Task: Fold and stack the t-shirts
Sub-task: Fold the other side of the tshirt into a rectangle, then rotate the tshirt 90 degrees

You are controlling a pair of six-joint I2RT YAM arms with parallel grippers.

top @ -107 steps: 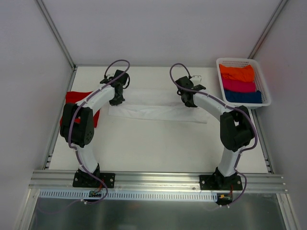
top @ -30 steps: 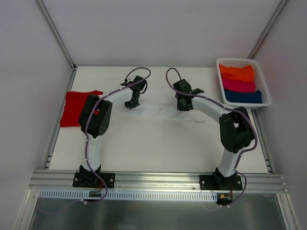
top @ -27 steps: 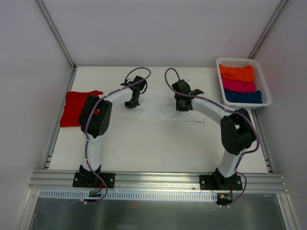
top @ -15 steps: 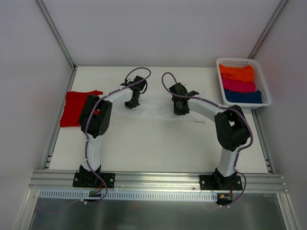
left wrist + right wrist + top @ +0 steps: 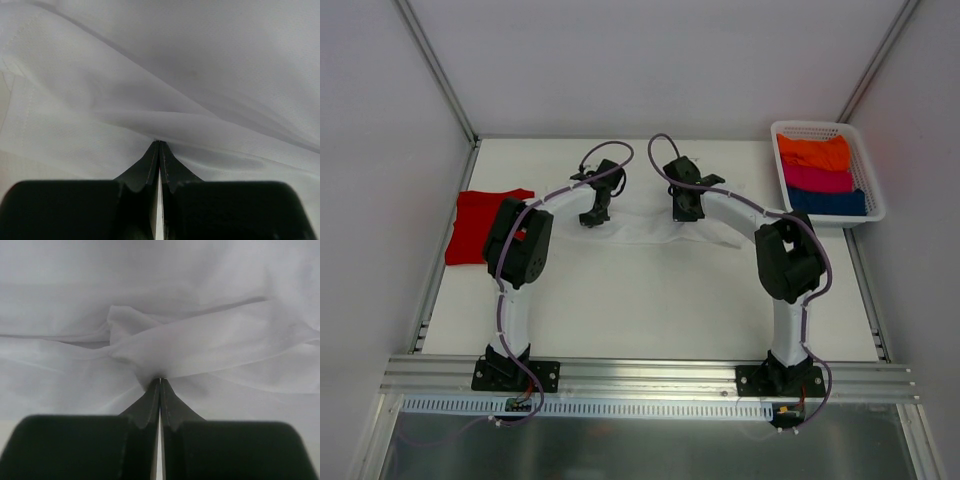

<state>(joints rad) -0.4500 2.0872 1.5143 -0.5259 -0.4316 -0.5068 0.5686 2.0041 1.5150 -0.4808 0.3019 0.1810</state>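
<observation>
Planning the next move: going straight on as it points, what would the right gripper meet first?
More of the white t-shirt: the right gripper is shut on a bunched fold, and cloth fills the view ahead; depth unclear.

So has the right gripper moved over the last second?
Yes. The right gripper, shut on the white shirt, has slid left, away from the basket and toward the left gripper.

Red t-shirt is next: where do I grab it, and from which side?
Pinch the flat red cloth t-shirt at its far right corner, coming down from its right. Lying flat, it probably offers only edges, and that corner is uncovered.
</observation>
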